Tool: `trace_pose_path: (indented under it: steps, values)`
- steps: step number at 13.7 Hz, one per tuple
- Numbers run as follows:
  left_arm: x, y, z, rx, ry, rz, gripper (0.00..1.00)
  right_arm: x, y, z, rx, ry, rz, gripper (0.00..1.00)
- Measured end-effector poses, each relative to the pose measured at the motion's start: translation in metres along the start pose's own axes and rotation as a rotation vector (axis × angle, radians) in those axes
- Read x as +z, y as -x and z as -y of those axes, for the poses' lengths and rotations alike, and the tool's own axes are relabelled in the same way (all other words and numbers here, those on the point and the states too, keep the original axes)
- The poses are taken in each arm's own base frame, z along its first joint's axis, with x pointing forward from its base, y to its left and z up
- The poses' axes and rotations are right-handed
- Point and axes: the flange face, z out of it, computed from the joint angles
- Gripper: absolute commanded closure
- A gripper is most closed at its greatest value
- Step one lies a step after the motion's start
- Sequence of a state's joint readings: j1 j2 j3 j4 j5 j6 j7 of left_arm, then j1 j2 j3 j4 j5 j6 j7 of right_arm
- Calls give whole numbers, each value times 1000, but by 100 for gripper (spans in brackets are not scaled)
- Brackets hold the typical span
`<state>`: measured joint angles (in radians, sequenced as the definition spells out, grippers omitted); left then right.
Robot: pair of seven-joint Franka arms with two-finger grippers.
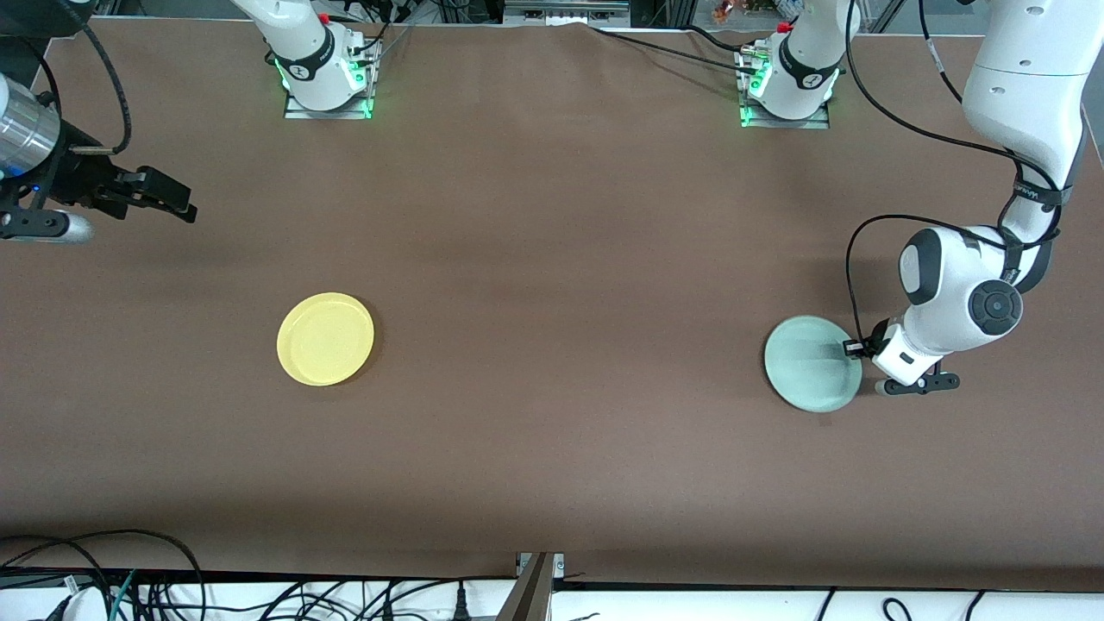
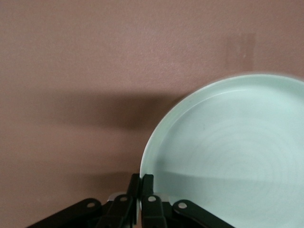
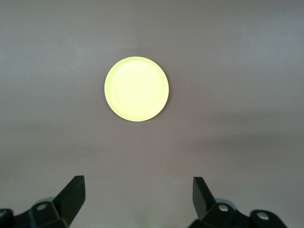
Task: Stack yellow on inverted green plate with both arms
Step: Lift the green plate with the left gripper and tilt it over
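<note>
The pale green plate [image 1: 811, 366] lies toward the left arm's end of the table. My left gripper [image 1: 854, 349] is low at its rim, on the side toward the table's end. In the left wrist view the left gripper [image 2: 141, 183] is shut on the rim of the green plate [image 2: 228, 156], with faint rings showing on the plate's face. The yellow plate [image 1: 325, 338] lies flat toward the right arm's end, rim up. My right gripper [image 1: 172, 200] hangs open and empty, high over the table near that end. The right wrist view shows the yellow plate [image 3: 137, 89] far below the right gripper [image 3: 138, 190].
Brown table cloth [image 1: 552, 259] covers the whole table. The two arm bases [image 1: 326, 73] [image 1: 787, 82] stand along the edge farthest from the front camera. Cables [image 1: 129, 578] lie off the table's near edge.
</note>
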<state>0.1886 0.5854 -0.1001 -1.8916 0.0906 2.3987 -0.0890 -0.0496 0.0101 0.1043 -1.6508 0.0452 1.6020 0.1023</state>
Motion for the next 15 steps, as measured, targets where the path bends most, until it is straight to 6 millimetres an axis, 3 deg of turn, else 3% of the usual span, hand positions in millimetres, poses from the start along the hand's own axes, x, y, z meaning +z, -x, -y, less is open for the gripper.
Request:
trace_pose_path:
  steps: [4, 6, 7, 9, 12, 15]
  values:
    - [-6, -5, -4, 65, -11, -16, 100, -5, 0, 1, -2, -1, -10, 0]
    - [-32, -18, -12, 130, -36, -47, 100, -10, -1, 0, 0, -2, -20, 0]
    - [-54, -27, -23, 170, -57, -54, 100, -12, -1, -5, 9, -2, -24, 0]
    - [-107, -41, -56, 264, -148, -44, 100, -13, -2, -20, 33, -3, -28, 0]
    - [-180, -42, -128, 381, -282, -33, 100, -14, -3, -28, 45, -3, -28, 0]
    - [-194, -29, -186, 497, -403, -54, 100, -14, -3, -27, 43, -3, -26, 0]
